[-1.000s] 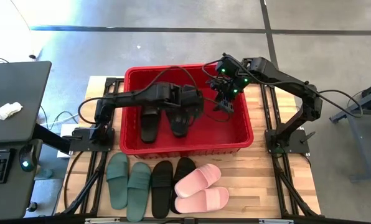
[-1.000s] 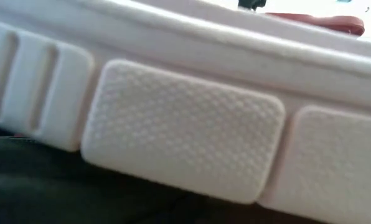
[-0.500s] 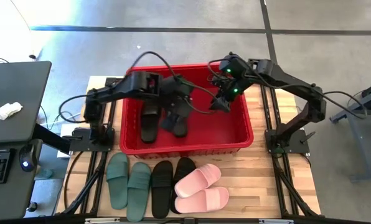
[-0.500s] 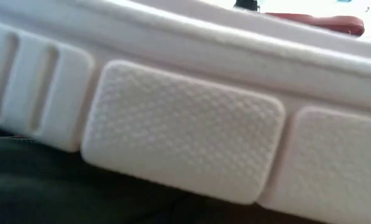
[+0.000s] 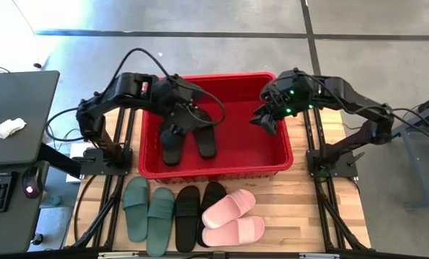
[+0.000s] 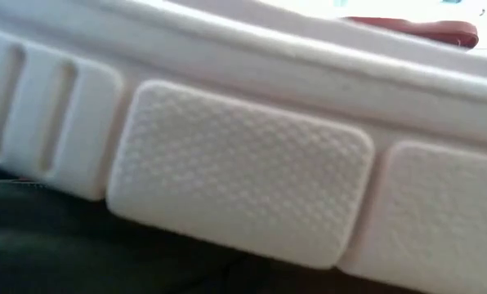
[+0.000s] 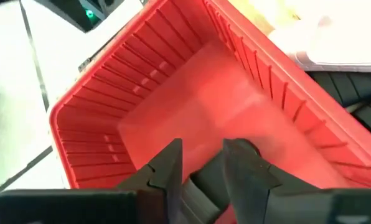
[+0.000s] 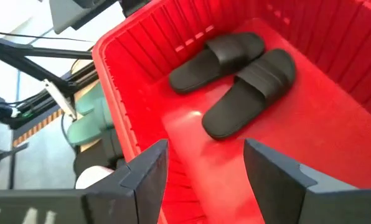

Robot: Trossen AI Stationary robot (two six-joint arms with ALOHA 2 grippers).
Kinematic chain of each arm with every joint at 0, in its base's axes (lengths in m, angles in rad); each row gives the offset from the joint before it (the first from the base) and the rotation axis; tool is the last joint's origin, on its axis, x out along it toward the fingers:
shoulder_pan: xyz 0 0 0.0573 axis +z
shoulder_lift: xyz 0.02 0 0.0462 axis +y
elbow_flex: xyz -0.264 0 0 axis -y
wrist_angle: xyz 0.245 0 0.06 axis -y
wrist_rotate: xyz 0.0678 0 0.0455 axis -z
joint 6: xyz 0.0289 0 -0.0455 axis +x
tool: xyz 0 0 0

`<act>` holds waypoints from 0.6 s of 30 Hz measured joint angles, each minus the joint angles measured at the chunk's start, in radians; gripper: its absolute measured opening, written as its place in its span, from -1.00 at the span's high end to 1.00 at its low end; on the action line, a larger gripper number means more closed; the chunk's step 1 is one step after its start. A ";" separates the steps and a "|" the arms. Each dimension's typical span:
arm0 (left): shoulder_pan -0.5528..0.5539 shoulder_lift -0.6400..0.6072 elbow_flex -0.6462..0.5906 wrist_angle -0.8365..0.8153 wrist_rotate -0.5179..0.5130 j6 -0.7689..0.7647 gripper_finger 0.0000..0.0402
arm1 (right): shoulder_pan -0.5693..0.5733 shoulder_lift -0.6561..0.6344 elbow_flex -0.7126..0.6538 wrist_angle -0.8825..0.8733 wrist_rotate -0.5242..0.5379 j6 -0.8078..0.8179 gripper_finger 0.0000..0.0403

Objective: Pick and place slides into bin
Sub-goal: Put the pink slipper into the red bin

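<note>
Both tools held empty over the red bin, two black slides already inside.

The left tool (image 5: 177,115) is poised above the bin's (image 5: 216,173) left half, fingers a narrow gap apart, its arm bent back over the left rim. The right tool (image 5: 263,120), fingers spread wide, is held over the bin's right side. A black pair (image 5: 188,141) is seen lying in the bin; green (image 5: 147,208), black (image 5: 198,204) and pink slides (image 5: 232,217) are lined up on the bench (image 5: 308,208) in front.

Bin (image 5: 216,171) left half blocked by black pair (image 5: 188,141); right half of floor bare, passable. Left gripper (image 5: 187,109) and right gripper (image 5: 263,119) overhang its left half and right side. Front table strip packed w/ six slides (image 5: 191,214).
</note>
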 joint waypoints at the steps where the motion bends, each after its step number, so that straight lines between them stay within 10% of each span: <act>1: 0.000 -0.006 0.000 -0.007 0.000 0.000 0.53 | 0.011 -0.005 0.000 -0.002 0.020 0.005 0.01; 10: 0.000 -0.063 -0.085 -0.049 -0.001 -0.011 0.60 | 0.082 -0.008 0.000 -0.064 0.110 0.055 0.01; 18: 0.000 -0.352 -0.545 0.228 -0.008 -0.059 0.67 | 0.104 -0.007 0.000 -0.098 0.158 0.074 0.01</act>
